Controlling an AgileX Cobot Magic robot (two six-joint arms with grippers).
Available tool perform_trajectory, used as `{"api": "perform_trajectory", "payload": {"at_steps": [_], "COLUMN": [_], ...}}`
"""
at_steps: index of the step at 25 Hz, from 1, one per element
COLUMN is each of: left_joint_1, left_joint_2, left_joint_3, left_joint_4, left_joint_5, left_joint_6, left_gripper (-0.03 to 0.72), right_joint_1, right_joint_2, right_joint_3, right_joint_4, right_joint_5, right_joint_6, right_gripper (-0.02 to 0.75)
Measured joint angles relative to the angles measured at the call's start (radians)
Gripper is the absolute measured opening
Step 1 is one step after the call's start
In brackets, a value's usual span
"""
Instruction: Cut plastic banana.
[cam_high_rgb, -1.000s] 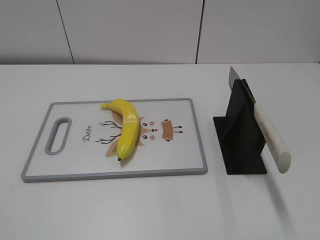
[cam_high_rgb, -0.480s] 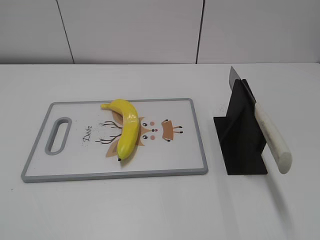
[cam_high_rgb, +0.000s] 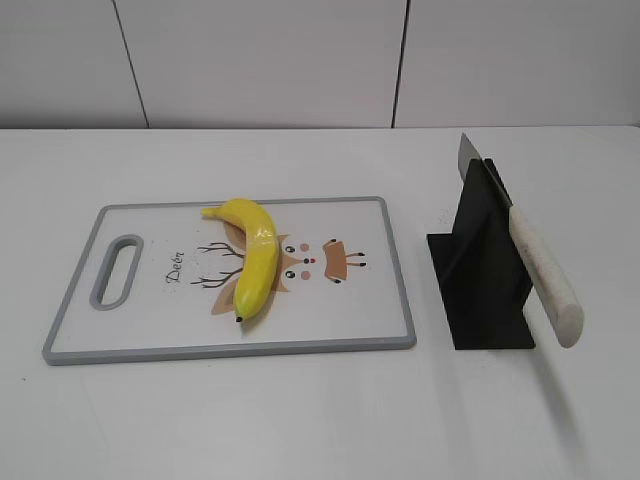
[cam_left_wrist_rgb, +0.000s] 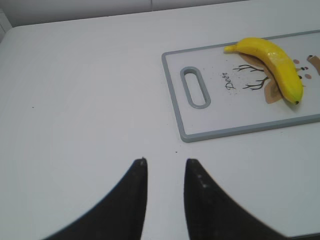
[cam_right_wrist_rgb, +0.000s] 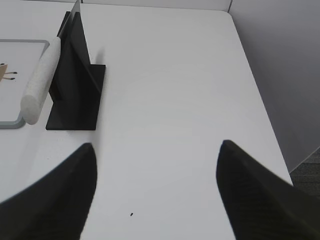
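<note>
The plastic banana (cam_high_rgb: 252, 255) lies whole on the grey-rimmed cutting board (cam_high_rgb: 390, 260), dark tip toward the front; it also shows in the left wrist view (cam_left_wrist_rgb: 272, 62). A knife with a white handle (cam_high_rgb: 545, 275) rests slanted in a black stand (cam_high_rgb: 480, 270), also seen in the right wrist view (cam_right_wrist_rgb: 42, 80). My left gripper (cam_left_wrist_rgb: 165, 162) is open and empty over bare table, left of and nearer than the board. My right gripper (cam_right_wrist_rgb: 156, 147) is wide open and empty over bare table, right of and nearer than the stand. Neither gripper shows in the exterior view.
The board (cam_left_wrist_rgb: 172, 75) has a handle slot (cam_left_wrist_rgb: 194, 87) at its left end. The white table's right edge (cam_right_wrist_rgb: 260, 95) drops off beside my right gripper. A white wall panel (cam_high_rgb: 300, 60) stands behind the table.
</note>
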Motion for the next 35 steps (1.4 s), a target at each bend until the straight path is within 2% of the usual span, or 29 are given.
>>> {"api": "perform_trajectory", "payload": {"at_steps": [35], "left_joint_1": [0.000], "left_joint_2": [0.000], "left_joint_3": [0.000], "left_joint_4": [0.000], "left_joint_5": [0.000], "left_joint_6": [0.000], "left_gripper": [0.233], "right_joint_1": [0.000], "right_joint_2": [0.000], "right_joint_3": [0.000], "right_joint_4": [0.000], "right_joint_5": [0.000], "right_joint_6": [0.000], "right_gripper": [0.571]}}
